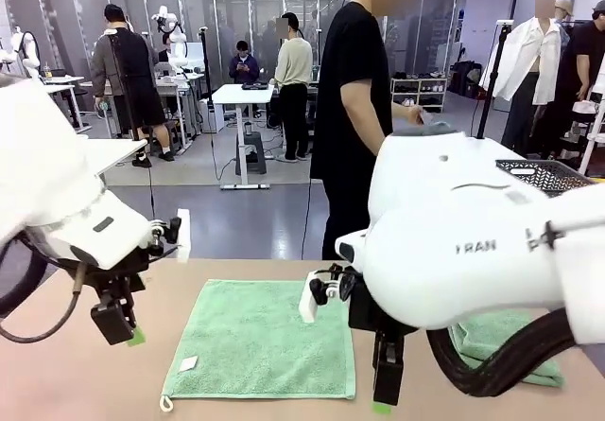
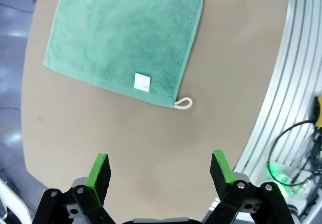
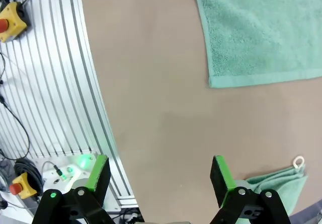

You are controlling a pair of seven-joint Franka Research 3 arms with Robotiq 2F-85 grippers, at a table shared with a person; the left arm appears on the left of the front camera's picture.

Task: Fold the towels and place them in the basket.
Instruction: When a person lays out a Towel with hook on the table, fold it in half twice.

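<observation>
Green towel (image 1: pixel 260 341) lies flat on the table (image 1: pixel 85 383); left and right jaws spread

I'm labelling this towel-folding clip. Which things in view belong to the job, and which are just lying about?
Belong to the job:
- spread towel, flat on the table
- second towel, partly under the right arm
- dark mesh basket, far right
- left gripper and right gripper, both open

Just about:
- yellow stop button off the table's edge
- person at the far side
</observation>
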